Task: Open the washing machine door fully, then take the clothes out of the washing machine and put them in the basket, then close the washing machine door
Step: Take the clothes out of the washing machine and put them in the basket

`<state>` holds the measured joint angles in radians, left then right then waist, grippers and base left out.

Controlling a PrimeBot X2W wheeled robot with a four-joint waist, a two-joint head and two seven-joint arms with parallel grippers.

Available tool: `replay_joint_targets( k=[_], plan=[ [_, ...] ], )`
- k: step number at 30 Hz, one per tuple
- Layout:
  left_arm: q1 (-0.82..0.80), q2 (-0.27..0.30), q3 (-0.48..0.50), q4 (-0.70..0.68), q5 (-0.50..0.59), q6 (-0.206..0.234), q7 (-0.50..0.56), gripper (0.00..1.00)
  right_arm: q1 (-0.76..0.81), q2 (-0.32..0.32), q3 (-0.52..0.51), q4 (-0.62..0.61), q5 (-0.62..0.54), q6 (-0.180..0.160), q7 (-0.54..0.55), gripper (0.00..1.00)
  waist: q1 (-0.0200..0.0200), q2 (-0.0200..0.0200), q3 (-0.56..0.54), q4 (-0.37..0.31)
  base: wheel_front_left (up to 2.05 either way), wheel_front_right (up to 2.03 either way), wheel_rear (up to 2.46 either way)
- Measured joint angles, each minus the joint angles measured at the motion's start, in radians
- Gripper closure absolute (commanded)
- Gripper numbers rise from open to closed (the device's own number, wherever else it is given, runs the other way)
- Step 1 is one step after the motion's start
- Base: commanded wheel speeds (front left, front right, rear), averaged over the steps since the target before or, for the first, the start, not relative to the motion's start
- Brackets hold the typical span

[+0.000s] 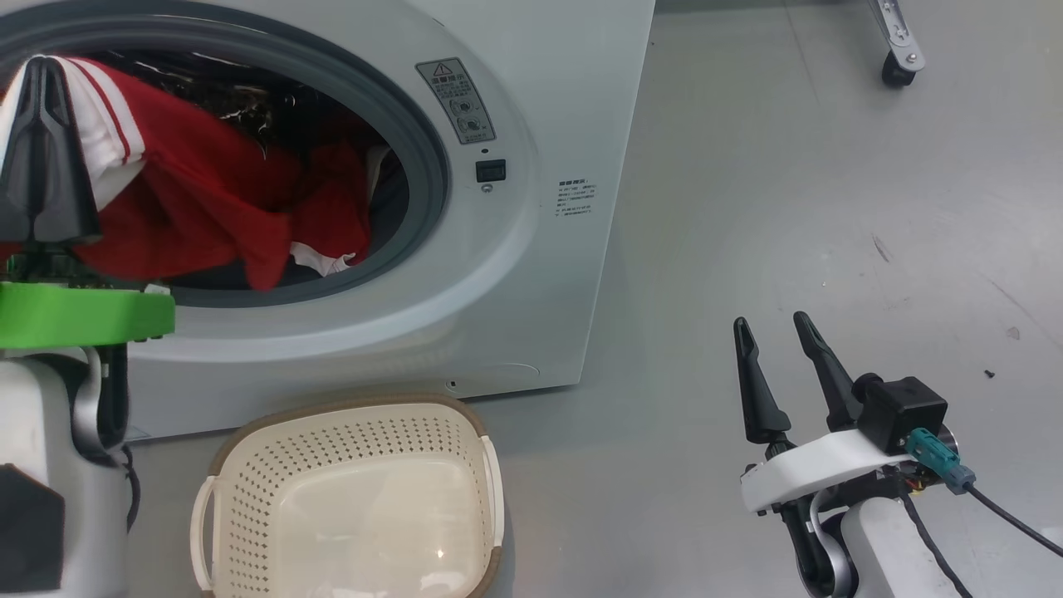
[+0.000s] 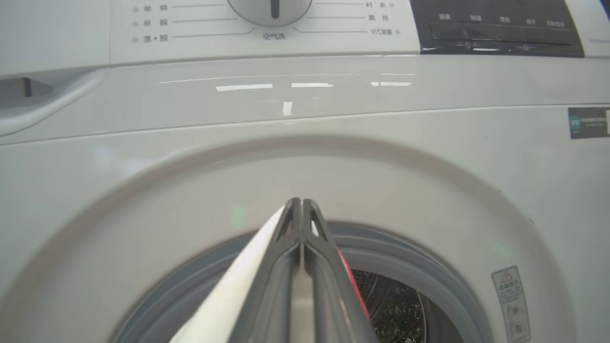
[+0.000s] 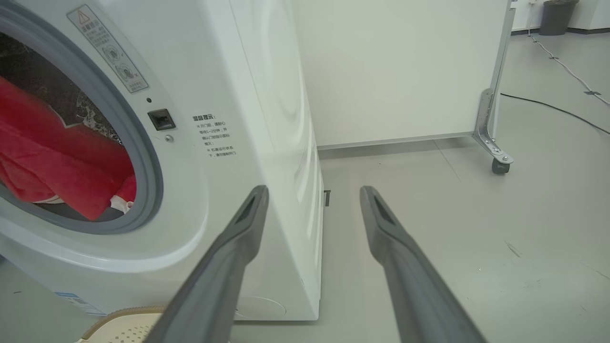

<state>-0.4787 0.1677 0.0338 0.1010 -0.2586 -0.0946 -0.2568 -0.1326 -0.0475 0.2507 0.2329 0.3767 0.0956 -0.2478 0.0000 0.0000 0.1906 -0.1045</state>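
Note:
The washing machine (image 1: 531, 249) stands with its round opening uncovered inside a grey rubber ring (image 1: 415, 149). The washing machine door is out of view. Red clothes (image 1: 216, 199) with white trim lie inside the opening. My left gripper (image 1: 41, 66) is at the opening's upper left, shut on a red and white garment. In the left wrist view its tips (image 2: 301, 202) pinch white cloth on one side and red (image 2: 352, 281) on the other. The cream basket (image 1: 349, 415) sits on the floor below the opening. My right gripper (image 1: 771, 321) hangs open at the lower right, holding nothing.
Grey floor (image 1: 830, 208) stretches out to the right of the machine. A white partition panel (image 3: 405, 71) on a castor leg (image 3: 498, 164) stands behind the machine. A cable (image 3: 557, 112) runs across the far floor near a dark bin (image 3: 555, 16).

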Motion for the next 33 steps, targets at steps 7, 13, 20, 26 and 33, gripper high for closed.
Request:
replay_joint_targets(
  k=[7,13,20,26,33],
  plan=[
    [0.085,-0.017,-0.037,0.001,0.004,-0.009,0.000,1.00,0.000,0.000,-0.001,-0.001,0.001,0.000,0.000,0.00,0.0000,0.0000,0.001,0.001,0.00,0.00,0.00],
    [0.173,-0.021,-0.095,0.032,0.004,-0.018,0.000,1.00,0.000,0.000,0.000,-0.005,0.001,0.000,0.000,0.00,0.0000,0.0000,0.008,0.002,0.00,0.00,0.00],
    [0.257,-0.012,-0.195,0.103,0.009,-0.026,0.028,1.00,-0.001,0.001,0.016,-0.012,-0.001,0.003,0.000,0.00,0.0000,0.0000,0.042,0.001,0.00,0.00,0.00],
    [0.277,-0.004,-0.242,0.168,0.006,-0.026,0.050,1.00,-0.007,0.000,0.017,-0.017,-0.002,0.003,0.000,0.00,0.0000,0.0000,0.079,-0.010,0.00,0.00,0.00],
    [0.279,-0.003,-0.271,0.266,-0.008,-0.027,0.089,1.00,-0.030,0.001,0.027,-0.028,-0.002,0.003,0.000,0.00,0.0000,0.0000,0.130,-0.032,0.00,0.00,0.00]
  ],
)
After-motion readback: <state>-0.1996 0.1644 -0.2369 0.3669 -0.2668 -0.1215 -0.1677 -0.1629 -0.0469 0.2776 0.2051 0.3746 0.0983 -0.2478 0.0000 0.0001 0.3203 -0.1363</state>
